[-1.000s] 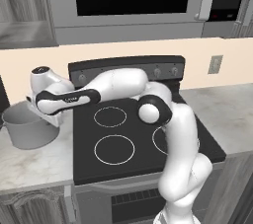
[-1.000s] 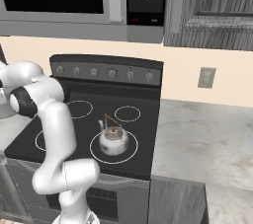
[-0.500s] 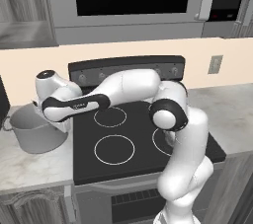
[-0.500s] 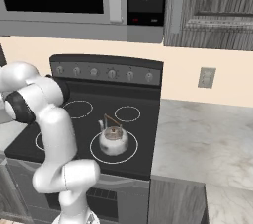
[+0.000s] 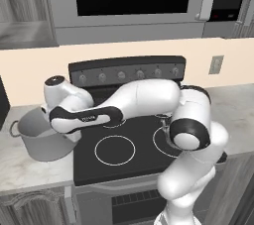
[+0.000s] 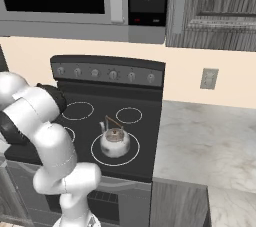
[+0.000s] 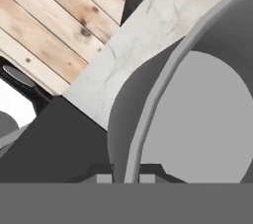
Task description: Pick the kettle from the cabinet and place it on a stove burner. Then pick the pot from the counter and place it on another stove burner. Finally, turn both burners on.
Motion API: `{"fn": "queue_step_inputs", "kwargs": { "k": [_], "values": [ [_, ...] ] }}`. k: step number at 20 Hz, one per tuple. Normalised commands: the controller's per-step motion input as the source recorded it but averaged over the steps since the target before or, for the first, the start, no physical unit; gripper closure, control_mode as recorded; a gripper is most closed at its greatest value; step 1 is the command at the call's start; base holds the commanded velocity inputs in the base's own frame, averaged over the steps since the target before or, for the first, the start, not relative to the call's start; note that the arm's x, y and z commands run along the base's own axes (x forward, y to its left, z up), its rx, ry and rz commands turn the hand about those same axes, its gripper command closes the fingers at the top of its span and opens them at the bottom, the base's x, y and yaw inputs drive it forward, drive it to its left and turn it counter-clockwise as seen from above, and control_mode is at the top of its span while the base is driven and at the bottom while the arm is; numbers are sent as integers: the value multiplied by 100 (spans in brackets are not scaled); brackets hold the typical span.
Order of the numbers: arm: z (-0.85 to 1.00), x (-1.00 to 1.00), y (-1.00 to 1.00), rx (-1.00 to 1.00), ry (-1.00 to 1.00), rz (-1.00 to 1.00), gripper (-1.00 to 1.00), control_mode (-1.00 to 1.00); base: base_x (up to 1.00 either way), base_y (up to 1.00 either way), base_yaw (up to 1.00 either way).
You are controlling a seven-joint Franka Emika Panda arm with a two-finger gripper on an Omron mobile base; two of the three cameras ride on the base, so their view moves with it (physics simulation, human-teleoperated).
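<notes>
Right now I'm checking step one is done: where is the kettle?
In the right base view the kettle sits on the cooktop's front right burner ring, below the knob panel.

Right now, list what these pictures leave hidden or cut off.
- Left base view: the arm covers the kettle and the claw itself.
- Left base view: the pot is partly behind the arm; one loop handle shows.
- Hand view: the pot's rim runs off the frame.
- Right base view: stove knobs too small to read.
</notes>
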Motion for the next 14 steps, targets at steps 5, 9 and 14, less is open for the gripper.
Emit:
{"fn": "queue_step_inputs", "kwargs": {
  "k": [5,9,14],
  "values": [
    [22,-45,-43,0,0,-4,100,-100,0,0,0],
    [14,-41,-45,0,0,-6,100,-100,0,0,0],
    [3,-31,-50,0,0,-8,100,-100,0,0,0]
  ]
}}
